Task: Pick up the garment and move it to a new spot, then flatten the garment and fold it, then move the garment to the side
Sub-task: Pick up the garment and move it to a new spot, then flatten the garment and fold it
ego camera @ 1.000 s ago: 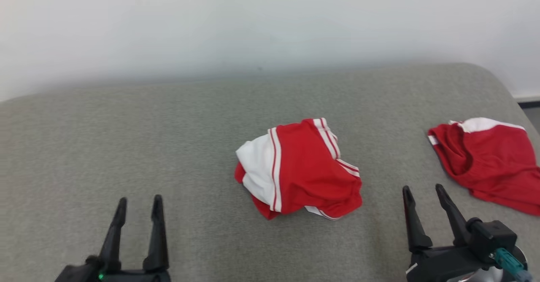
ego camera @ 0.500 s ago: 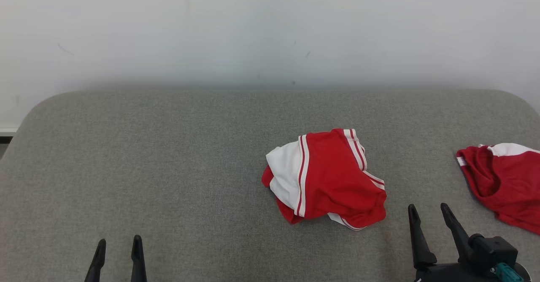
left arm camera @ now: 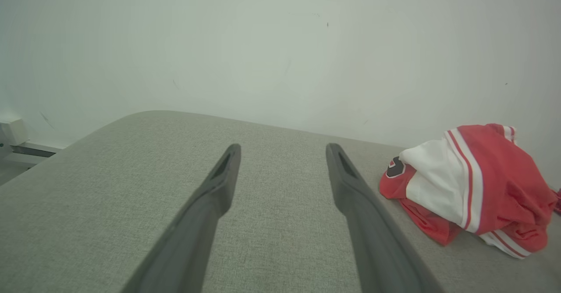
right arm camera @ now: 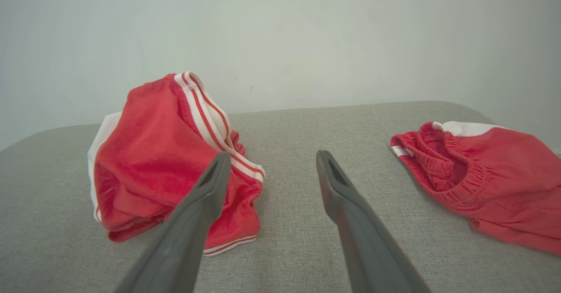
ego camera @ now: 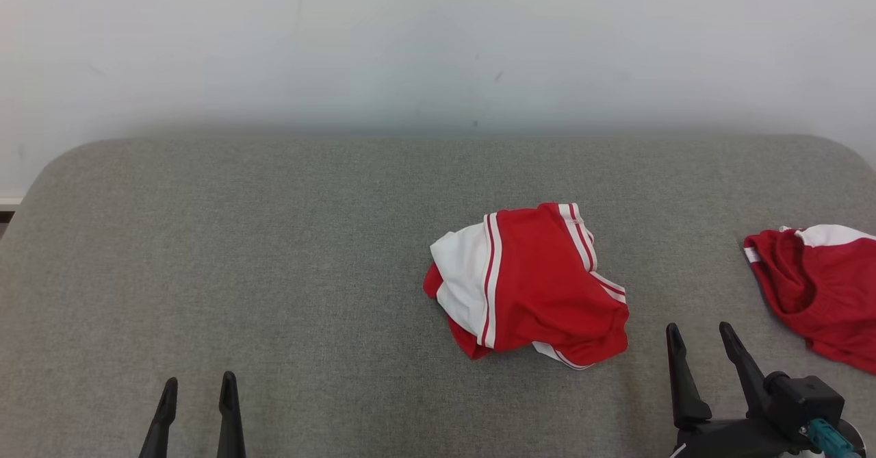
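A crumpled red and white garment (ego camera: 534, 287) with striped trim lies heaped in the middle of the grey padded surface (ego camera: 274, 239). In the left wrist view the garment (left arm camera: 473, 183) sits to the right of my left gripper (left arm camera: 282, 147). The left gripper (ego camera: 199, 379) stands open over bare fabric at the lower left, well away from the heap. My right gripper (ego camera: 699, 328) is open just right of and in front of the heap, touching nothing. Seen from the right wrist, the garment (right arm camera: 153, 166) lies behind the left finger of that gripper (right arm camera: 272, 154).
A second red garment (ego camera: 814, 287) with a white band and an elastic waist lies spread at the far right, reaching the frame's edge; it also shows as the red garment (right arm camera: 482, 183) on the right of the right wrist view. A pale wall (ego camera: 438, 47) rises behind the surface's rounded far edge.
The whole head picture has shifted, so the camera has moved. Both garments lie as before. My left gripper now shows lower in the view. Both grippers remain open.
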`<state>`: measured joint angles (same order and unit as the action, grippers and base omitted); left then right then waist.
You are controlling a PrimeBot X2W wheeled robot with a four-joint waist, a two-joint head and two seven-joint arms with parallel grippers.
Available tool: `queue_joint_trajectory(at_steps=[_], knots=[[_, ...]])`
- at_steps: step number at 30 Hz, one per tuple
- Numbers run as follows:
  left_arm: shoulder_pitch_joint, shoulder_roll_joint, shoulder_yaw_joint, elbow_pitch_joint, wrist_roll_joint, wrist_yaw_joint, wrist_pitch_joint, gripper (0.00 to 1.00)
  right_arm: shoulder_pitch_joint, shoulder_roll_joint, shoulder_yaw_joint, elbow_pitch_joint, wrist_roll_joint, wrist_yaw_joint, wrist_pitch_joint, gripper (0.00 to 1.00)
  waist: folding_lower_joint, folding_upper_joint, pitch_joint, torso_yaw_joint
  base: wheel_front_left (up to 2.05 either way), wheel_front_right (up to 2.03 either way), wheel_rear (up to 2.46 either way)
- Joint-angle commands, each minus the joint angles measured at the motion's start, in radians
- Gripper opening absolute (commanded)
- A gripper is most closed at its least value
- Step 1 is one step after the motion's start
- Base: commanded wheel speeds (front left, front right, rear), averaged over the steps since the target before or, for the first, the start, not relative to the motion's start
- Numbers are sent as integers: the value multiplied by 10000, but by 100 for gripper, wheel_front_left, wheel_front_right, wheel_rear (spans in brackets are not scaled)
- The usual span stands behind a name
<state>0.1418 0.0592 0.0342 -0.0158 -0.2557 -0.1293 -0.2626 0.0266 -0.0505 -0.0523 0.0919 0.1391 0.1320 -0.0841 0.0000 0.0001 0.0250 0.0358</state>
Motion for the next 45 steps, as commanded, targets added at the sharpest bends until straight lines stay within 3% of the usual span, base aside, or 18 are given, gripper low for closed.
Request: queue_joint_trajectory(at_steps=[1, 26, 38, 45], knots=[[-91, -37, -25, -32, -71, -9, -34, 100, -28, 2, 17, 10, 50, -23, -30, 100, 0, -1, 9, 8, 0, 0, 0], [-28, -88, -344, 7, -141, -12, -34, 100, -212, -1, 413, 130, 210, -23, -35, 100, 0, -1, 84, -387, 0, 0, 0], [-1292, 95, -610, 1360, -120, 1, 74, 100, -423, 1, 586, 165, 262, -23, -74, 100, 0, -1, 439, -2096, 0, 0, 0], [-2636, 245, -623, 2430, -823, 14, 896, 100, -526, 2, 594, 288, 378, -23, -232, 100, 0, -1, 768, -3129, 0, 0, 0]])
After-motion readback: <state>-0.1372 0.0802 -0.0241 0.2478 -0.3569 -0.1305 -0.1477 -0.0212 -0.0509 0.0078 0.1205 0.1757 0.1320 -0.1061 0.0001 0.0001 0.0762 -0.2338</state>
